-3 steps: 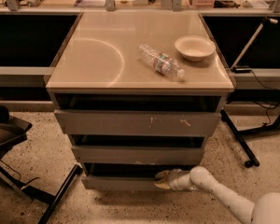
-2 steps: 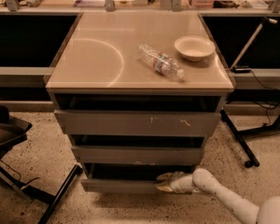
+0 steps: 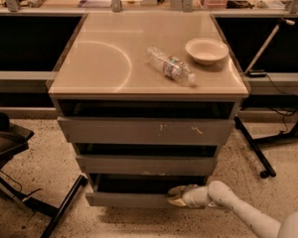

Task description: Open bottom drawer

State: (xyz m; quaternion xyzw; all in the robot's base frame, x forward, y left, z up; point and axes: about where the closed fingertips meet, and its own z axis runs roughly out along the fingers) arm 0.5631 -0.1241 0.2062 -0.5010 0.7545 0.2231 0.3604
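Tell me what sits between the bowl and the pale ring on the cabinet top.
A plastic bottle on its side, in the camera view. The gripper is low down, at the bottom drawer.

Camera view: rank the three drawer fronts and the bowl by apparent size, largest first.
1. top drawer front
2. middle drawer front
3. bottom drawer front, with the gripper at its right end
4. bowl, clearly smallest

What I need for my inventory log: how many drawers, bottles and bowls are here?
Drawers: 3 (top drawer, middle drawer, bottom drawer with the gripper at its front)
Bottle: 1
Bowl: 1
Total: 5
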